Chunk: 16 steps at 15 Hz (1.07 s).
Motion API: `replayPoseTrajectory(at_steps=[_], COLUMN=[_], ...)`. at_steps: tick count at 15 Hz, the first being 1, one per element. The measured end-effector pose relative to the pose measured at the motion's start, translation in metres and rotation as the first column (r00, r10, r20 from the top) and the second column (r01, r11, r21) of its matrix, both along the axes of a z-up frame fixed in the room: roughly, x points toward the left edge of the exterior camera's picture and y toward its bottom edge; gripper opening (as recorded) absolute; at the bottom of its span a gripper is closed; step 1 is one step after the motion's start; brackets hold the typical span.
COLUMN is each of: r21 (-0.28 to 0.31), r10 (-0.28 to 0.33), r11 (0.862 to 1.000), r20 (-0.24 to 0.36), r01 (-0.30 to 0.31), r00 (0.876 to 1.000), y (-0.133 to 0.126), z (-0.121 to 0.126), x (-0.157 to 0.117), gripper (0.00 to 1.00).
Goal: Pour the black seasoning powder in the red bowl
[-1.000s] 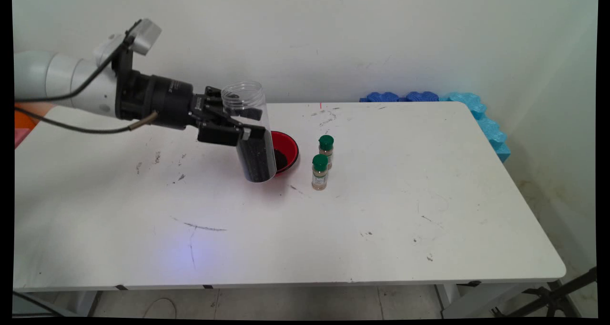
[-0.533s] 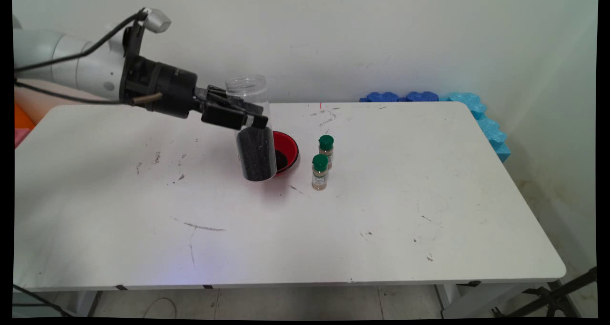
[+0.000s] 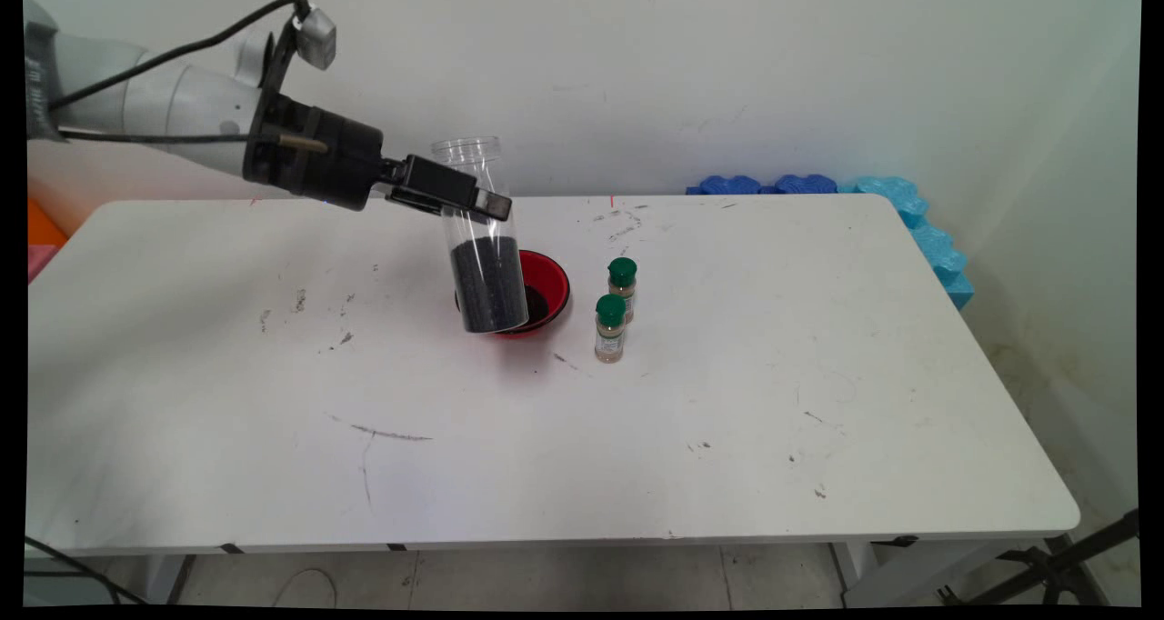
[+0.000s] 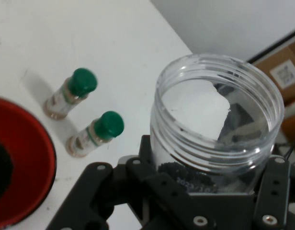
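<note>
Right now your gripper (image 3: pixel 479 204) is clamped across the upper body of a clear plastic jar (image 3: pixel 482 238), lidless, mouth up and leaning slightly, with its lower half full of dark granules (image 3: pixel 489 284). You hold it off the table, its base hanging in front of the near rim of the red bowl (image 3: pixel 553 285). In the hand view the threaded mouth (image 4: pixel 219 115) sits just above the linkage, so your grip lies below the neck, above the fill line.

Judge it as bottom-heavy and fairly light: thin, smooth plastic that may flex and slip if squeezed hard or swung. The open top means any strong tilt will spill granules. The band below the threads looks like the sound place to hold, where the wall is stiffest.

The red bowl already has some dark material in its bottom. Just to its right stand two small spice bottles with green caps (image 3: pixel 610 326), upright, one behind the other and close together; they look easy to knock over. The rest of the white table (image 3: pixel 727 438) bears only scuffs, and blue foam (image 3: pixel 909 204) lines its far right edge
</note>
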<state>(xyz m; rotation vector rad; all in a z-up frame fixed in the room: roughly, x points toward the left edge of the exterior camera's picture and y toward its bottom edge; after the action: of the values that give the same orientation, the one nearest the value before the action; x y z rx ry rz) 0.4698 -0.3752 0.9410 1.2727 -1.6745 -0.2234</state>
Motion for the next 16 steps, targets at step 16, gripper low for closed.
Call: replayPoseTrajectory(at_steps=[16], r21=[0.459], r10=[0.311], r11=[0.859], r20=[-0.113], r01=[-0.228], r00=[0.944], y=[-0.031], z=[-0.028], x=[0.008], gripper=[0.00])
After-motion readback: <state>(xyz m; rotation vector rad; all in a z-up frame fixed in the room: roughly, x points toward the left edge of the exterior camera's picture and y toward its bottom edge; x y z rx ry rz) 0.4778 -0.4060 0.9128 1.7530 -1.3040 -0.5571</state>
